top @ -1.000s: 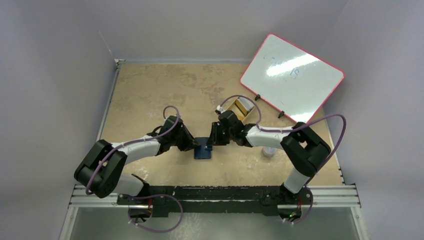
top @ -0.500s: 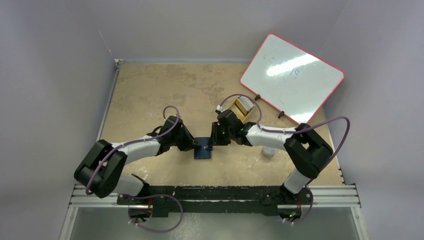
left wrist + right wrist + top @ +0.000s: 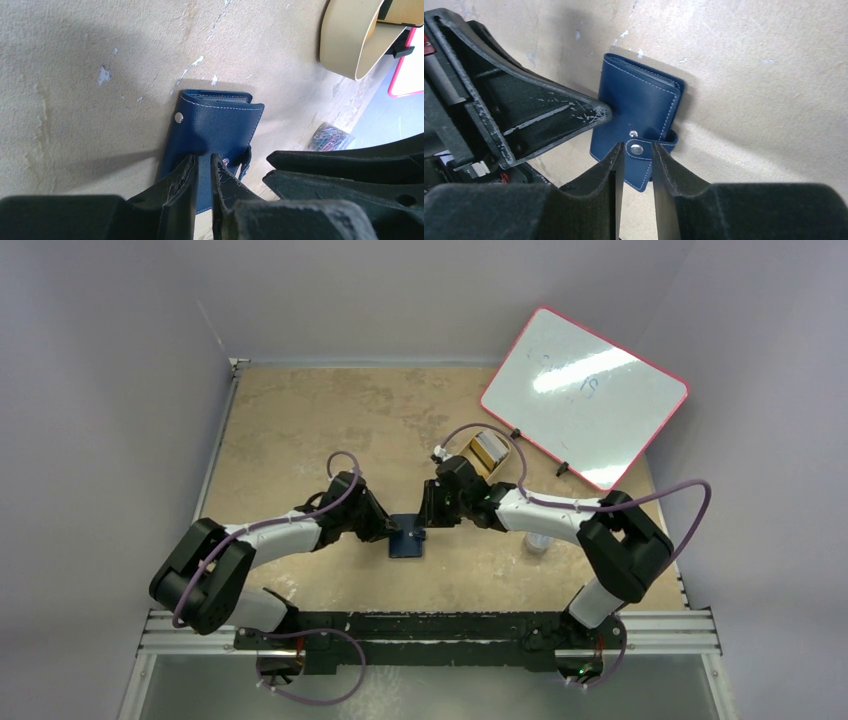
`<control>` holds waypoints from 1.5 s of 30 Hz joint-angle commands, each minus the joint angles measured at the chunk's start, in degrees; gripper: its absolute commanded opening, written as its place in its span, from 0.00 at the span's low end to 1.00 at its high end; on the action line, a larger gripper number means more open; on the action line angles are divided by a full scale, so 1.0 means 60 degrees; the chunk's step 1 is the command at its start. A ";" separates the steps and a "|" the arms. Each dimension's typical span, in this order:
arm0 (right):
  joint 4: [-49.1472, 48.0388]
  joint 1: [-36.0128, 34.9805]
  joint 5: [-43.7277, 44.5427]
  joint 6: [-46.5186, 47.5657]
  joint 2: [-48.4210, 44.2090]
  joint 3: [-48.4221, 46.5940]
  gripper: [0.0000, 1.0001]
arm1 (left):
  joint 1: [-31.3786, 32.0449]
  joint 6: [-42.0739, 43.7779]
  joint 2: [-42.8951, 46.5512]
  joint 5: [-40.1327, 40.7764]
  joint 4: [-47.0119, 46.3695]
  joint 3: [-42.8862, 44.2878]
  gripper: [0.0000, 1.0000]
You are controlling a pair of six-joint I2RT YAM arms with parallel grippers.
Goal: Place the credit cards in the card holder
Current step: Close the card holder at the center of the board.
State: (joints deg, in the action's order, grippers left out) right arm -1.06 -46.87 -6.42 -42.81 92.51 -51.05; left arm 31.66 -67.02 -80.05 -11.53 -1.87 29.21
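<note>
The navy card holder (image 3: 406,539) lies closed on the table between both grippers. It also shows in the left wrist view (image 3: 216,125) and the right wrist view (image 3: 636,107). My left gripper (image 3: 393,531) is shut, its tips (image 3: 202,162) pressing on the holder's left part. My right gripper (image 3: 424,527) has its jaws close together just above the snap strap (image 3: 638,150). The credit cards (image 3: 489,447) stand in the tan tray (image 3: 473,462) behind the right wrist, gold and pale edges showing.
A red-framed whiteboard (image 3: 585,390) leans at the back right. A small clear tub of coloured paper clips (image 3: 537,544) stands right of the holder and also shows in the left wrist view (image 3: 327,137). The tan tray's wall shows there too (image 3: 350,45).
The right arm's elbow has swung a little to the right. Both grippers stay at the card holder, which has not moved.
</note>
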 commanded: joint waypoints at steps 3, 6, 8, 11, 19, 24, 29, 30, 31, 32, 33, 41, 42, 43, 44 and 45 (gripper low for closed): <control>-0.0700 -0.0081 -0.0473 -0.0040 0.0231 -0.0170 0.27 | 0.0070 -0.0072 -0.0240 0.0325 0.0030 -0.0152 0.14; -0.0653 -0.0126 -0.0502 -0.0066 0.0367 -0.0204 0.27 | 0.0070 -0.0076 -0.0244 0.0326 0.0030 -0.0162 0.14; -0.0547 -0.0141 -0.0444 -0.0108 0.0380 -0.0186 0.27 | 0.0070 -0.0079 -0.0243 0.0329 0.0011 -0.0166 0.14; -0.0380 -0.0169 -0.0254 -0.0099 0.0308 -0.0179 0.27 | 0.0068 -0.0105 -0.0237 0.0311 0.0017 -0.0170 0.14; -0.0199 -0.0204 -0.0176 -0.0115 0.0204 -0.0201 0.25 | 0.0063 -0.0124 -0.0222 0.0321 0.0004 -0.0171 0.14; -0.0202 -0.0272 -0.0158 -0.0113 0.0330 -0.0204 0.24 | 0.0084 -0.0138 -0.0222 0.0335 -0.0007 -0.0223 0.14; -0.0205 -0.0337 -0.0163 -0.0088 0.0492 -0.0305 0.23 | 0.0085 -0.0138 -0.0197 0.0325 -0.0009 -0.0203 0.14; -0.0206 -0.0366 -0.0151 -0.0080 0.0523 -0.0321 0.22 | 0.0083 -0.0142 -0.0194 0.0325 -0.0009 -0.0222 0.14; -0.0190 -0.0375 -0.0131 -0.0073 0.0551 -0.0343 0.22 | 0.0084 -0.0140 -0.0197 0.0325 -0.0005 -0.0217 0.14; -0.0179 -0.0389 -0.0108 -0.0060 0.0580 -0.0351 0.22 | 0.0085 -0.0144 -0.0194 0.0329 -0.0008 -0.0213 0.14; -0.0174 -0.0398 -0.0103 -0.0051 0.0622 -0.0365 0.21 | 0.0085 -0.0155 -0.0193 0.0329 -0.0007 -0.0216 0.14; -0.0073 -0.0479 0.0009 0.0011 0.0866 -0.0522 0.20 | 0.0085 -0.0160 -0.0179 0.0325 -0.0014 -0.0236 0.14; -0.0041 -0.0484 0.0034 0.0024 0.0901 -0.0555 0.20 | 0.0085 -0.0161 -0.0186 0.0329 -0.0019 -0.0236 0.14; 0.0008 -0.0505 0.0054 0.0029 0.0924 -0.0586 0.19 | 0.0085 -0.0155 -0.0187 0.0325 -0.0023 -0.0239 0.14; 0.0024 -0.0519 0.0082 0.0045 0.0943 -0.0612 0.18 | 0.0085 -0.0157 -0.0180 0.0327 -0.0021 -0.0232 0.14; 0.0040 -0.0526 0.0083 0.0056 0.0968 -0.0625 0.18 | 0.0085 -0.0155 -0.0168 0.0325 -0.0018 -0.0239 0.14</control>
State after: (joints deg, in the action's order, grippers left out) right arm -2.15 -49.41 -7.97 -42.96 97.49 -52.69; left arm 31.68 -68.03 -80.25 -11.55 -2.24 29.12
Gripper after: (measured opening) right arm 0.189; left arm 0.144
